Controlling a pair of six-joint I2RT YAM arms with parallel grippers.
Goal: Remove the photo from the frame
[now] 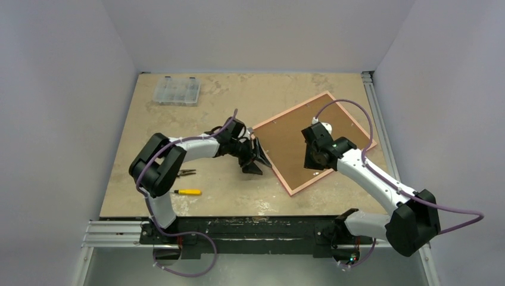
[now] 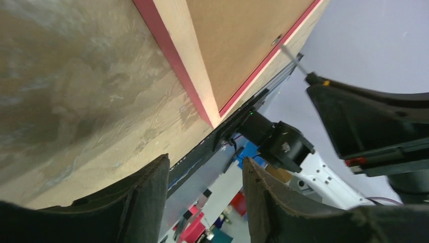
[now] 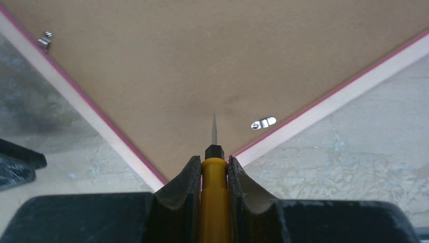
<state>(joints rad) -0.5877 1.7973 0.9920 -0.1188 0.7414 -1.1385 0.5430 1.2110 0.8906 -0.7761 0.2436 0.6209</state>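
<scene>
The pink frame lies face down right of centre. The photo's brown board back fills it; the print side is hidden. My right gripper hovers over the frame's near corner, shut on a yellow screwdriver. Its metal tip points at the board, beside a small metal clip. Another clip sits at the left edge. My left gripper is open and empty beside the frame's left edge. In its wrist view the frame's corner lies ahead of it.
A second yellow screwdriver and small pliers lie on the table near the left arm. A clear plastic parts box stands at the far left. Walls close in the table on three sides.
</scene>
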